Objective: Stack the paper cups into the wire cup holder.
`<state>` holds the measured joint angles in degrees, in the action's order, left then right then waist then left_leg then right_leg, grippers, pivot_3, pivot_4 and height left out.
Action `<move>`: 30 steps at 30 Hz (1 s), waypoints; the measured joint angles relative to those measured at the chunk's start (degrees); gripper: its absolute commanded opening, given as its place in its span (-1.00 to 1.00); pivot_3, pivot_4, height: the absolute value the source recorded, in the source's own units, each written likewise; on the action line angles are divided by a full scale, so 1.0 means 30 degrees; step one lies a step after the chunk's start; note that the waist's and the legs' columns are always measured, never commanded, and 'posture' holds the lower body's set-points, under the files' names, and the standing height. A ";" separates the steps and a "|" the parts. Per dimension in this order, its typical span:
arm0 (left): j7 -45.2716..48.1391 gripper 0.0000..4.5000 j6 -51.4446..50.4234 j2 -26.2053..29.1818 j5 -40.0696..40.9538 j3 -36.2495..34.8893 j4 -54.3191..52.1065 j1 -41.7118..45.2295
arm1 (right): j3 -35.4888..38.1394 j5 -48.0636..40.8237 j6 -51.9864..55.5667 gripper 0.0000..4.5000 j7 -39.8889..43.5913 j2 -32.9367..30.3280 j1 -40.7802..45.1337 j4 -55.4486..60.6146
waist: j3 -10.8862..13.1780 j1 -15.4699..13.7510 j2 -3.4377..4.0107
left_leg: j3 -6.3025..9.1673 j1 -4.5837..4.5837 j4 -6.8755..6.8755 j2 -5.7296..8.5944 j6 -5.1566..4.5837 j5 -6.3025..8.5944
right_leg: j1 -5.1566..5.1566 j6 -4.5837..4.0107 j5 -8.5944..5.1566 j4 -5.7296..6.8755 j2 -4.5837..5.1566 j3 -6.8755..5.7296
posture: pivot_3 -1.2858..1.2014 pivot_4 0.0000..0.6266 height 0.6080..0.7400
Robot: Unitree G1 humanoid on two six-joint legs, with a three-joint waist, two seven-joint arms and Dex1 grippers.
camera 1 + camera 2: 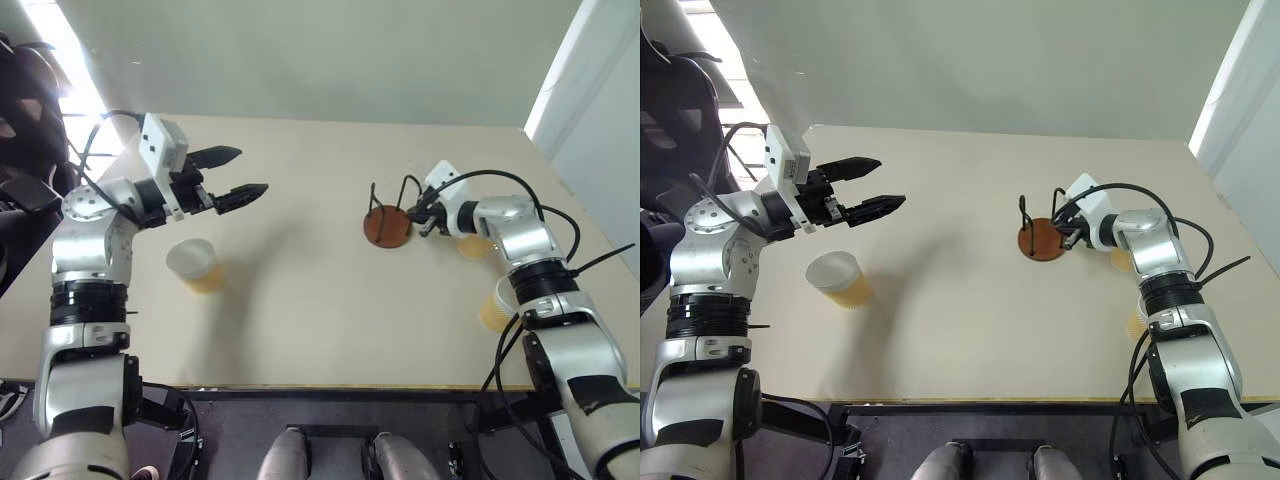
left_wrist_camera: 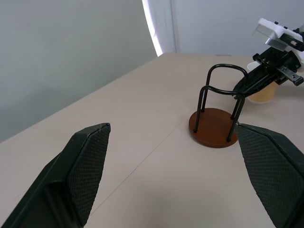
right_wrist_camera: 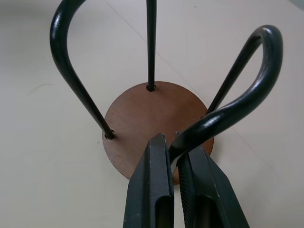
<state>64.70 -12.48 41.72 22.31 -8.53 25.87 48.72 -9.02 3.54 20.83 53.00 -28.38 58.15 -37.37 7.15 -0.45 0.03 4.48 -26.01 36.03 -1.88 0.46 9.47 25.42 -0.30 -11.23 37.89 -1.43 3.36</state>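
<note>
The wire cup holder (image 1: 387,228), a reddish-brown disc with two dark wire loops, stands right of the table's middle with no cup in it. My right gripper (image 3: 173,142) is shut on one of its wire loops (image 3: 228,114), pinching the wire near the top of the loop. One paper cup (image 1: 195,265) stands upright at the left, below and in front of my open left gripper (image 1: 252,170), which hovers above the table and holds nothing. A second paper cup (image 1: 473,246) sits just behind my right wrist. A third (image 1: 493,308) is partly hidden by my right forearm.
The beige table (image 1: 300,330) has its front edge close to me and a pale wall along its far side. A white panel (image 1: 600,120) stands at the right. Black cables (image 1: 560,225) loop off my right arm.
</note>
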 measured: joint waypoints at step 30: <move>0.0561 1.00 0.0409 -0.0356 -0.0513 0.0223 0.1395 0.0778 | -0.0820 -0.1904 1.2271 -0.99 -0.0397 -0.0298 -0.2626 1.0515 | -0.0001 0.0008 -0.0002 | -0.0005 0.0013 0.0014 0.0003 -0.0007 -0.0018 | -0.0004 0.0002 -0.0002 0.0005 -0.0003 0.0001 | 0.03 -0.52 1.00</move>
<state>66.39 -11.25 40.65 20.78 -7.86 30.05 51.05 -11.48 -2.17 57.65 51.81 -29.28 50.27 -5.82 7.15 -0.42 0.03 4.46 -25.97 36.07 -1.87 0.43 9.41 25.41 -0.29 -11.24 37.91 -1.43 3.36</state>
